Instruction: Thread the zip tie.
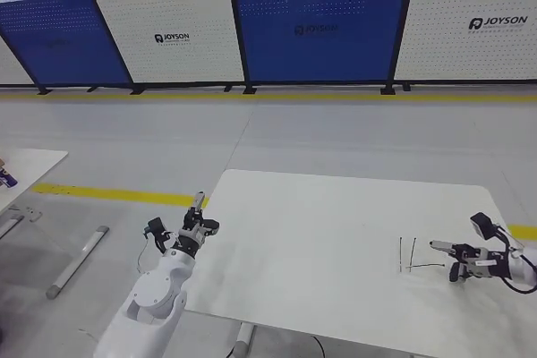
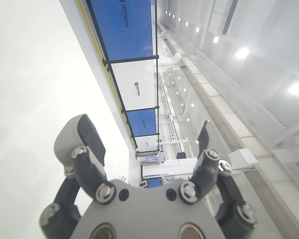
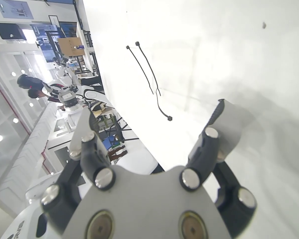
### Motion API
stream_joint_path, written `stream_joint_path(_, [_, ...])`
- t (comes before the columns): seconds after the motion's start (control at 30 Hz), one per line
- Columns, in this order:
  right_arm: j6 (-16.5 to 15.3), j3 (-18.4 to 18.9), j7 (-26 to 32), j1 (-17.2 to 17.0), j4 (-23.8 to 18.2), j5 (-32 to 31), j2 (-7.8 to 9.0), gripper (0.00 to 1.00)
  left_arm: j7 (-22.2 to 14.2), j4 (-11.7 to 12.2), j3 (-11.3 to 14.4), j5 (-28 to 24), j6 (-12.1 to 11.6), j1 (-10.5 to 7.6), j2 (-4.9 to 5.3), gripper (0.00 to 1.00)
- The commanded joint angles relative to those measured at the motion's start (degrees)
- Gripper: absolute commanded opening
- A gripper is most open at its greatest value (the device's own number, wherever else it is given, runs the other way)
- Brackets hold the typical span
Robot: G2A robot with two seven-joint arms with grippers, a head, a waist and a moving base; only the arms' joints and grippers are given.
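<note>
Over on the right side of the white rectangular surface [image 1: 340,251] we find three thin black plastic zip ties, all lying flat and loose. Two straight ties [image 1: 402,252] sit side by side, nearly parallel and just apart from each other, while the third tie [image 1: 425,266] lies crosswise at their near ends, its far end pointing at the right gripper [image 1: 443,258]. That gripper sits just beside the cluster, on the side nearer the surface's right edge, and we see it touching none of them. From the right wrist camera we get the better look: the right gripper [image 3: 154,111] is spread wide with nothing between its fingers, and the third tie [image 3: 160,108] curves down to its square head just ahead of the gap. The two straight ties [image 3: 150,68] stretch away beyond it, heads at the far end. Across the surface, well apart from all the ties, the left gripper [image 1: 203,215] hangs at the left edge. Its own wrist camera shows the left gripper [image 2: 147,128] gaping wide too and holding nothing, with bare white surface [image 2: 27,75] alongside it.
</note>
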Motion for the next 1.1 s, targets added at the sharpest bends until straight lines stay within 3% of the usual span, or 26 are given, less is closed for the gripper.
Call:
stream_joint_path(0.0, [-0.1, 0.1, 0.4, 0.0, 0.2, 0.2, 0.09, 0.46, 0.0, 0.0, 0.0, 0.0, 0.0, 0.0, 0.0, 1.0])
stream_joint_path(0.13, [-0.8, 0.4, 1.3, -0.3, 0.4, 0.8, 0.33, 0.39, 0.0, 0.0, 0.0, 0.0, 0.0, 0.0, 0.0, 1.0])
stream_joint_path(0.63, [-0.5, -0.1, 1.9, -0.3, 1.6, 1.5, 0.58, 0.37, 0.0, 0.0, 0.0, 0.0, 0.0, 0.0, 0.0, 1.0])
stream_joint_path(0.7, [-0.6, -0.1, 2.1, -0.2, 1.9, 1.6, 0.61, 0.31, 0.0, 0.0, 0.0, 0.0, 0.0, 0.0, 0.0, 1.0])
stream_joint_path(0.97, [-0.9, -0.7, 2.3, 0.3, 3.3, 2.3, 0.54, 0.23, 0.0, 0.0, 0.0, 0.0, 0.0, 0.0, 0.0, 1.0])
stream_joint_path(1.07, [-1.0, -1.1, 2.3, 0.7, 4.0, 2.6, 0.48, 0.08, 0.0, 0.0, 0.0, 0.0, 0.0, 0.0, 0.0, 1.0])
